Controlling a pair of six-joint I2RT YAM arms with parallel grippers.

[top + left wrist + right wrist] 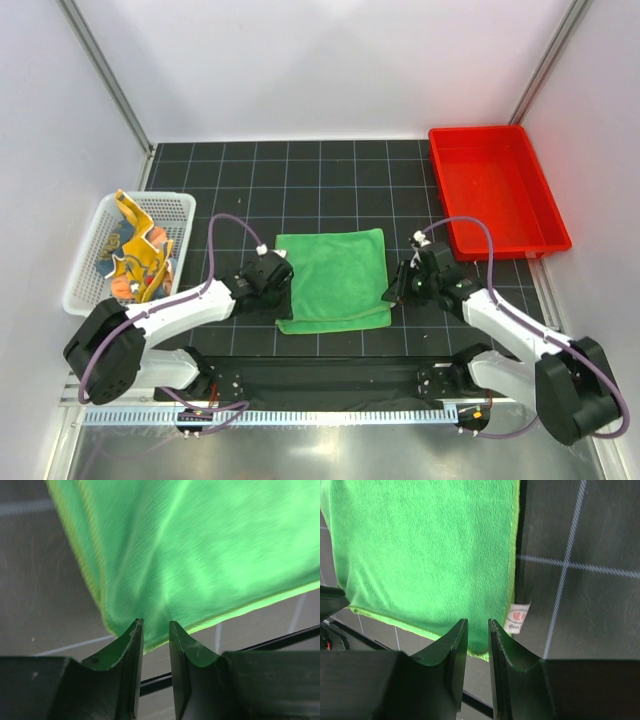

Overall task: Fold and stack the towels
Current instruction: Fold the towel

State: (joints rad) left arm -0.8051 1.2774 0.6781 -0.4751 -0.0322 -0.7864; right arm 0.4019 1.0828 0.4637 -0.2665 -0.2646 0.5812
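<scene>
The plain green towel (335,278) lies spread on the dark mat between my arms. My left gripper (278,288) is at its left near corner. In the left wrist view the jaws stand narrowly apart over that corner (150,630), and creases run up the cloth from them. My right gripper (397,290) is at the right near corner. Its jaws are open to a narrow gap over the cloth (479,639), beside a white tag (516,618). The yellow-orange tiger towel (140,250) lies crumpled in the white basket (85,270). The pale patched towel is partly hidden under it.
A red tray (497,190) stands at the back right. The white basket is at the left edge of the mat. White walls enclose the cell on three sides. A black rail (330,380) with both arm bases runs along the near edge.
</scene>
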